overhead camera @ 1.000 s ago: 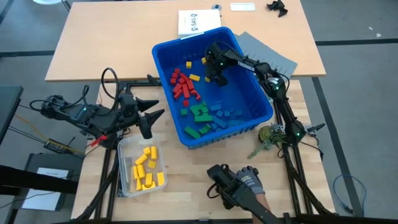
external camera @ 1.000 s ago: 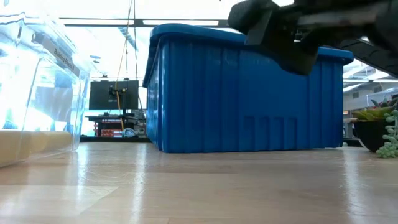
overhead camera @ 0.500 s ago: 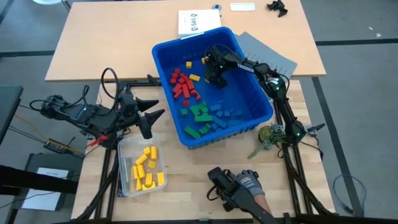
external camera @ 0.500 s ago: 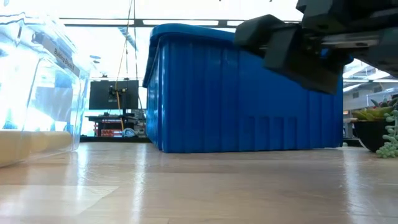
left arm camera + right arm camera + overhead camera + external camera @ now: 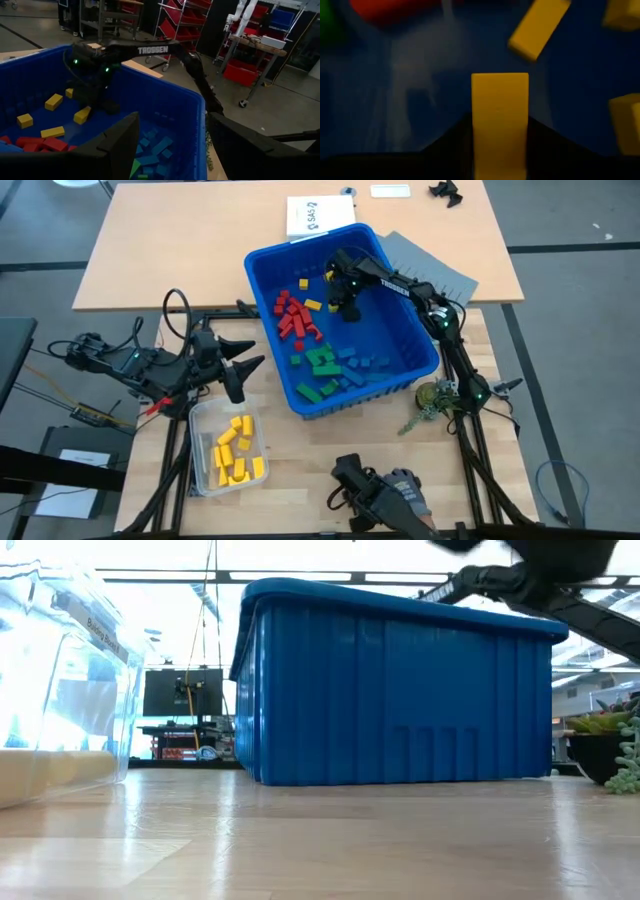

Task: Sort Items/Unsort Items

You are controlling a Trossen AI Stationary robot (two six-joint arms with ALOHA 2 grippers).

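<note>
- Yellow block (image 5: 500, 117) sits clamped between the right tool's (image 5: 345, 308) two fingers, inside the blue bin (image 5: 262, 292) and low over its floor, in the far half.
- Loose yellow blocks lie around it on the bin floor: one (image 5: 538, 28) tilted just ahead of the held block, another (image 5: 312, 305) beside the red pile.
- Red blocks (image 5: 293, 318) are heaped at the bin's left-centre; green blocks (image 5: 322, 364) lie nearer the front, with blue blocks (image 5: 365, 366) next to them, hard to make out against the blue floor.
- The left tool (image 5: 240, 370) hangs above the tabletop (image 5: 300, 450) to the left of the bin, its fingers partly open and holding nothing.
- Below it stands a clear tub (image 5: 200, 442) with more yellow blocks (image 5: 236, 450) inside.
- A gloved hand (image 5: 400, 485) with a dark device (image 5: 355, 480) shows at the tabletop's near edge.
- A small plant (image 5: 432, 400) stands by the bin's right front corner.
- Grey sheets (image 5: 440, 272) lie partly behind the bin, and a white paper (image 5: 312, 215) rests on the far tabletop.
</note>
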